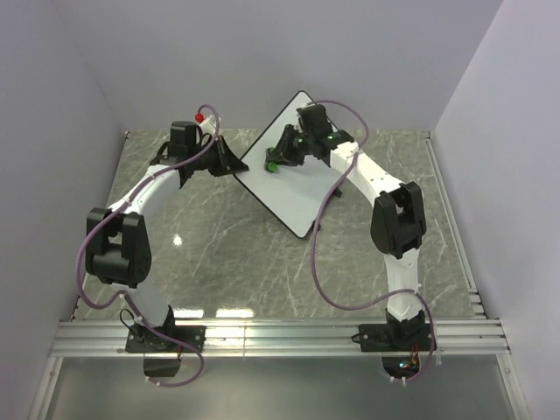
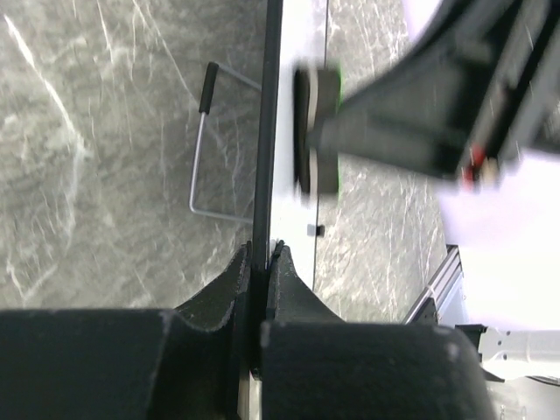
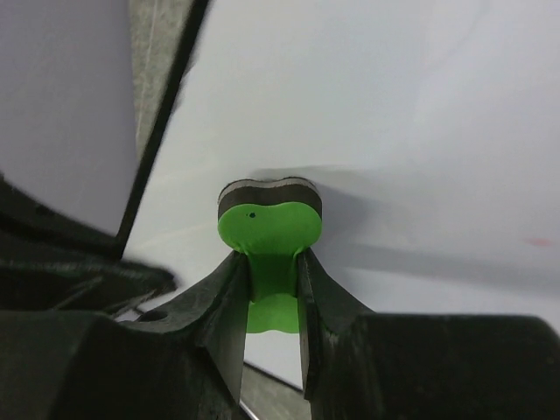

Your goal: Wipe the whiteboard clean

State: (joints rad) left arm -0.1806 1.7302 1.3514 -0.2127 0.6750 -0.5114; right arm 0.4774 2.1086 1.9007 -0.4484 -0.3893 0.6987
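The large white rectangular whiteboard with a thin black rim (image 1: 293, 179) stands in the upper centre of the overhead view. It is turned so that its corners point up and down the frame, on the grey marbled tabletop (image 1: 219, 254). The left hand (image 1: 229, 163) is at the board's left corner. In the left wrist view its two black fingers (image 2: 229, 284) are clenched on the rim, which runs edge-on from the lower centre to the top of the frame. Left of the rim, a thin wire stand leg with a black tip (image 2: 199, 149) shows against the tabletop. The right hand (image 1: 280, 156) is over the upper left part of the board, grasping a small green eraser block with a dark felt base (image 3: 269, 219). In the centre of the right wrist view the felt meets the white face. A faint red mark (image 3: 535, 242) shows at the right edge of that frame.
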